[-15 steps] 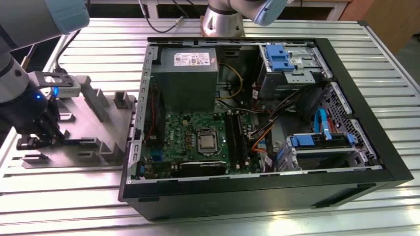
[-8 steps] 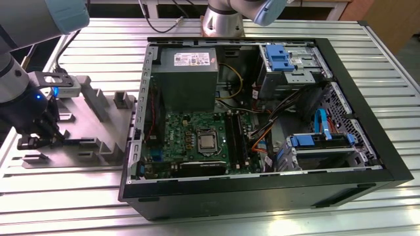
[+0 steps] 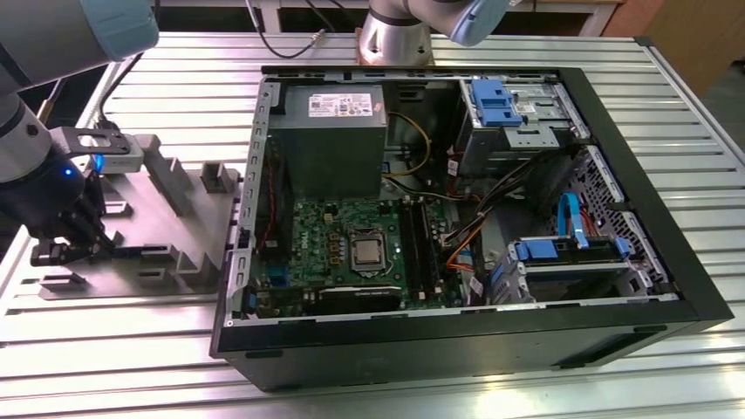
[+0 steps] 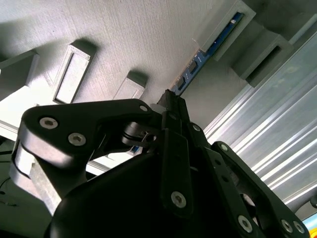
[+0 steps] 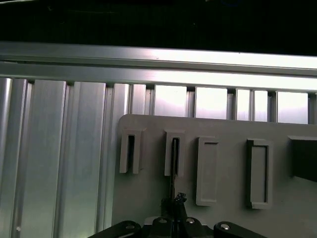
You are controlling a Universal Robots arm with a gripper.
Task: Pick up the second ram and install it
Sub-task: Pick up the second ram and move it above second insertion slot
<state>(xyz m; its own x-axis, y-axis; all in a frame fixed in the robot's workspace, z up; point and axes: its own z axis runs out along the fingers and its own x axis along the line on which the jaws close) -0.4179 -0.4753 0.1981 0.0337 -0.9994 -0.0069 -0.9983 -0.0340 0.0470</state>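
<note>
The second ram (image 4: 213, 44) is a thin blue-green strip standing on edge in the slotted blocks of a grey fixture plate (image 3: 163, 209), at the exterior view's left beside the open computer case (image 3: 466, 201). In the first wrist view the second ram (image 5: 174, 163) shows edge-on as a dark line running through one slot. My gripper (image 4: 171, 101) is down at the strip's near end, its black fingers drawn together on it. The same gripper (image 3: 70, 251) sits low over the plate's near edge, and its tips (image 5: 174, 202) meet at the strip's end.
Several more grey slot blocks (image 5: 207, 171) stand up from the fixture plate around the gripper. The case lies open with its motherboard, black memory slots (image 3: 420, 253), grey power supply (image 3: 331, 140) and blue drive latches (image 3: 495, 100). A ribbed aluminium table (image 3: 117, 349) carries it all.
</note>
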